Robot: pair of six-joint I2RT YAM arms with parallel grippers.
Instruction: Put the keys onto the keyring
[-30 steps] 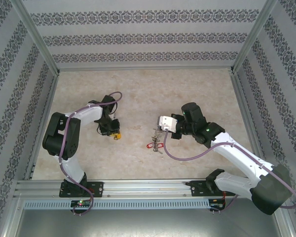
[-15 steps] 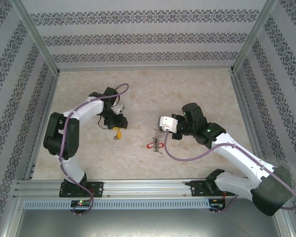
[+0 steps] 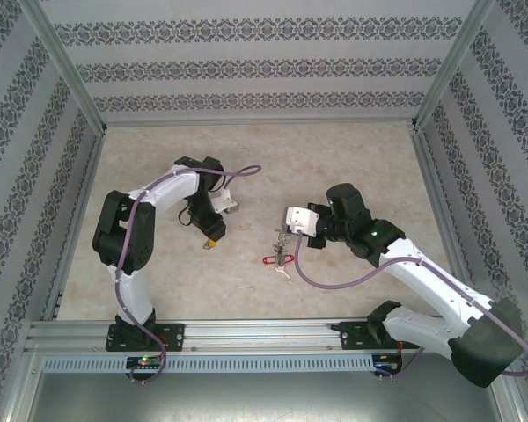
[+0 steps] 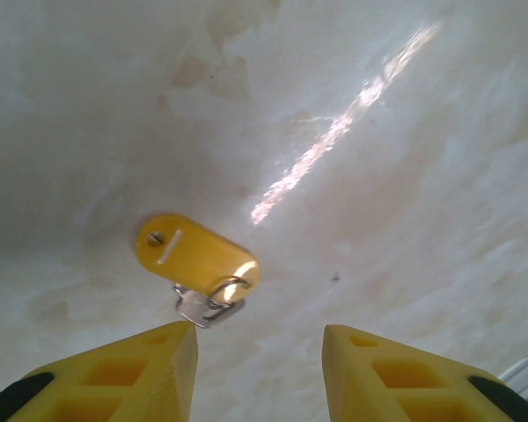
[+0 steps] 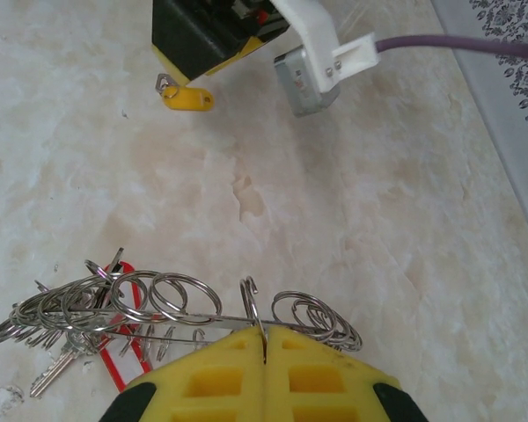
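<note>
The keyring point(image 5: 185, 318), where is it now?
– Near the middle of the top view point(image 3: 282, 246), a little right of centre. The right end effector point(image 5: 264, 352) is closed tight on its wire, at the bottom of the right wrist view. There the bunch runs from left to right, and its small keys and a red tag point(image 5: 128, 356) hang in the air toward the lower left.
– And the loose one?
– The yellow key point(image 4: 198, 255) lies flat on the desk, left of centre in the left wrist view. Its long axis goes from upper left to lower right, with the metal end at the lower right, toward the fingers.
– Does the left end effector point(image 4: 260, 352) hold it?
– No. Its fingers stand partly apart with nothing between them. The key is just beyond the fingertip at the left of that picture, and I cannot tell if they touch.
</note>
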